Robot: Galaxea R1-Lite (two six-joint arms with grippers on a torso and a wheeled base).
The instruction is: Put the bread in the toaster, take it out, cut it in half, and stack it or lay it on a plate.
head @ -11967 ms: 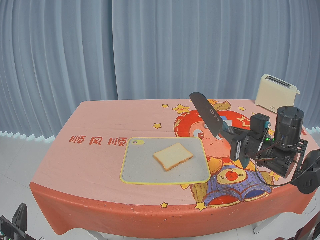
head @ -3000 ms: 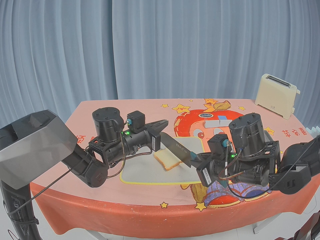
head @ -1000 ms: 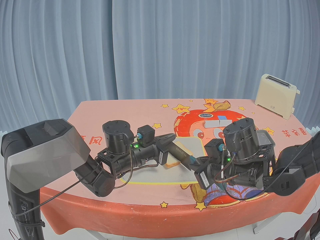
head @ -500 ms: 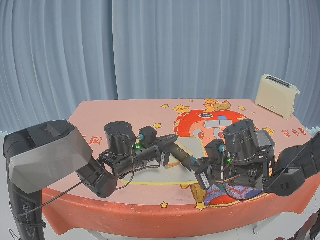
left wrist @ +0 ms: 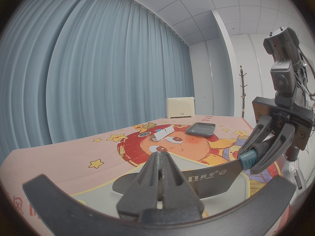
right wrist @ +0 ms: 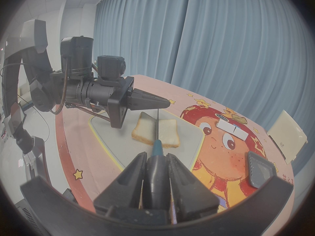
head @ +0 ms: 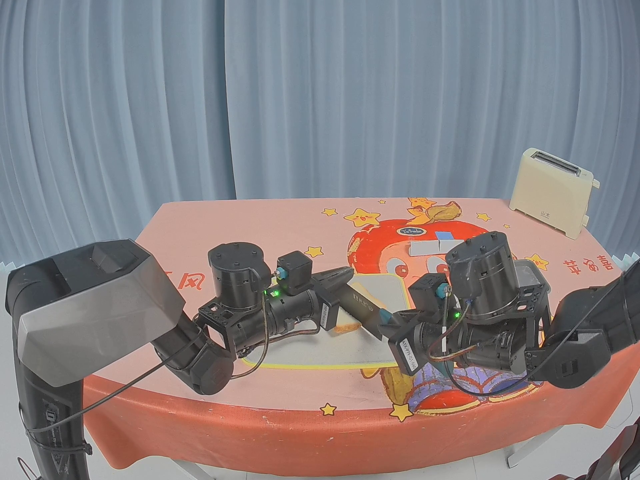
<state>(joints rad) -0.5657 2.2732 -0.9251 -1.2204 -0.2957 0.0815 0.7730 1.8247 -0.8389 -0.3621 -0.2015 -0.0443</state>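
A slice of white bread point(right wrist: 147, 131) lies on the grey, yellow-rimmed cutting board point(head: 300, 351). My right gripper point(right wrist: 157, 161) is shut on the teal handle of a dark knife point(head: 360, 301), just right of the board. The blade point(left wrist: 210, 181) stands edge-down across the middle of the bread point(head: 347, 327). My left gripper point(head: 347, 275) is shut, and its tip hangs over the bread's far left side, close to the blade. I cannot tell whether it touches the slice. The cream toaster point(head: 552, 191) stands at the far right corner.
A dark square plate point(right wrist: 261, 169) lies on the table to the right, partly behind my right arm. A small white and blue block point(head: 437, 243) sits beyond the board. The pink cloth covers the table point(head: 200, 235), with open room at the far left.
Over twelve seconds the knife came down from the right onto the bread, and my left arm came in from the left over the slice. In the last second both arms barely shifted.
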